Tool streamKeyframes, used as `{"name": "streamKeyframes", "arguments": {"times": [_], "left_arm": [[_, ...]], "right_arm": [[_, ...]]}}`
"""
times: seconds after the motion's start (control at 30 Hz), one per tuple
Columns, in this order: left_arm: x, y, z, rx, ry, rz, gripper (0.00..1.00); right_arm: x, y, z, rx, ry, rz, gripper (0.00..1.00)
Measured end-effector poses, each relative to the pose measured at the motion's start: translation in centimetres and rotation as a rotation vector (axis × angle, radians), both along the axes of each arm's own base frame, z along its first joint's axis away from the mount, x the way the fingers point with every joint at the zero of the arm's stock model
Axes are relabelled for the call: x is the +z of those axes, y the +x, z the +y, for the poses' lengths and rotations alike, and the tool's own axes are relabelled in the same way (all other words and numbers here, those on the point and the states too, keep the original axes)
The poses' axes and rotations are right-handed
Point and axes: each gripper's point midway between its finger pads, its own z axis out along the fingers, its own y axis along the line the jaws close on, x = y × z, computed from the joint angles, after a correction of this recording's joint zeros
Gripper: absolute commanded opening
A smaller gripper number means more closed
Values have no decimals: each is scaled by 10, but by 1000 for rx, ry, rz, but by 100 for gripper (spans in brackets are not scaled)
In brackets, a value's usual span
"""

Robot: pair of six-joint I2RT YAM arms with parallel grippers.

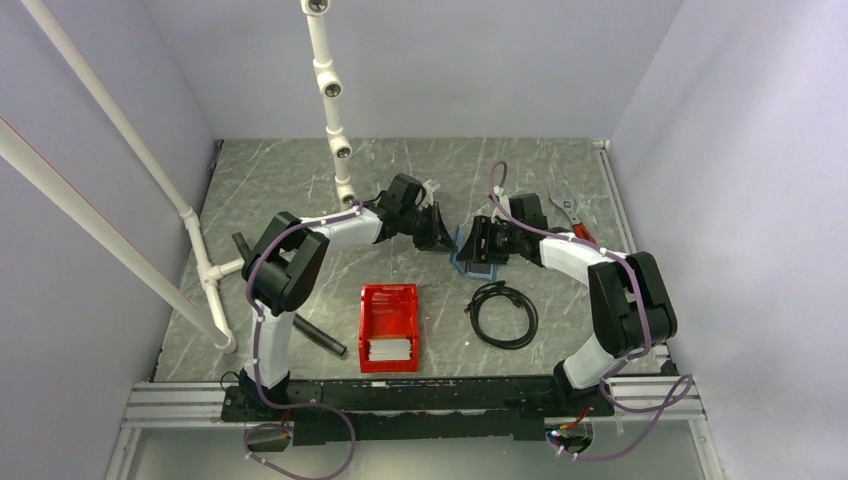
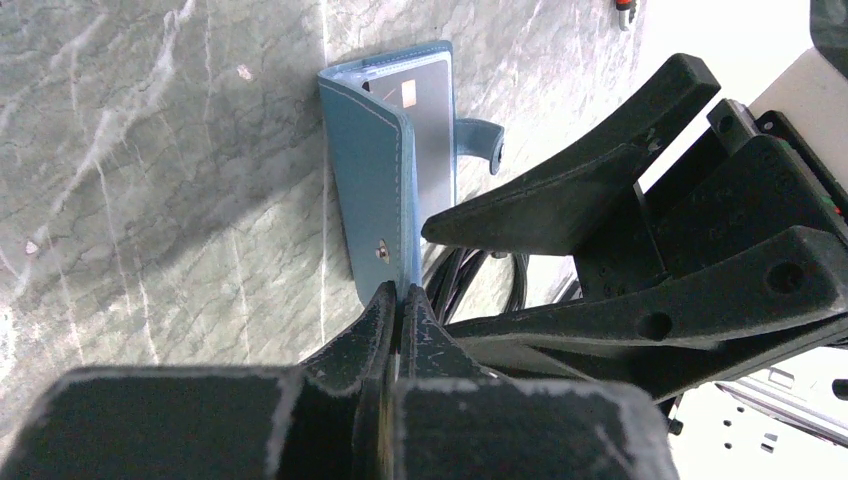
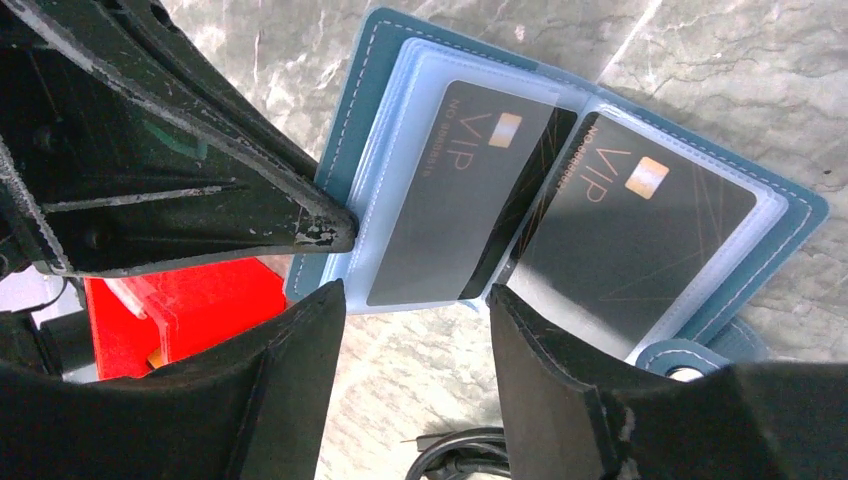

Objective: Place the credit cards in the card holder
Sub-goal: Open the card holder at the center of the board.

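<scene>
Holder point(image 2: 365, 170) lies open on the table point(image 1: 300, 180), between the arms. Left pincer point(image 2: 400, 300) clamps its cover edge. Right pincer point(image 3: 415, 300) gapes above a skewed, partly sleeved card point(image 3: 455, 190). We judge the card light, stiff and slick: grip its short edge, holder pinned.

Card holder point(image 3: 345, 140): blue, lying open on the desk point(image 3: 740, 70), clear sleeves point(image 3: 395, 130) showing.
Dark VIP cards point(image 3: 640, 230): two sitting in the sleeves, side by side.
Whitish stack point(image 1: 388, 350): lying inside red bin point(image 1: 372, 300).

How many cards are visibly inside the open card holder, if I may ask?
2: one VIP card in the tilted sleeve, one nearer the clasp tab; others may be hidden.
</scene>
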Motion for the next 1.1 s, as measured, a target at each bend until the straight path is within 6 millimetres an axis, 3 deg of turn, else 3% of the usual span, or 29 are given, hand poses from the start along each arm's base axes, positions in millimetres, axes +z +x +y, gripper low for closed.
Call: {"name": "streamKeyframes", "arguments": {"times": [0.13, 0.37, 0.7, 0.77, 0.9, 1.0, 1.1], "left_arm": [[-1, 0, 1, -2, -1, 3, 0], [-1, 0, 1, -1, 0, 2, 0], [-1, 0, 1, -1, 0, 3, 0], [-1, 0, 1, -1, 0, 3, 0], [-1, 0, 1, -1, 0, 3, 0], [0, -1, 1, -4, -2, 5, 0], [0, -1, 1, -6, -3, 6, 0]], "right_arm": [[-2, 1, -2, -9, -14, -3, 59], [-4, 2, -9, -42, -56, 0, 48], [0, -1, -31, -126, -152, -20, 43], [-5, -1, -40, -158, -199, -4, 45], [-12, -9, -66, -227, -340, 21, 62], [1, -12, -69, -226, -355, -19, 64], [20, -8, -57, -192, -293, -72, 55]]}}
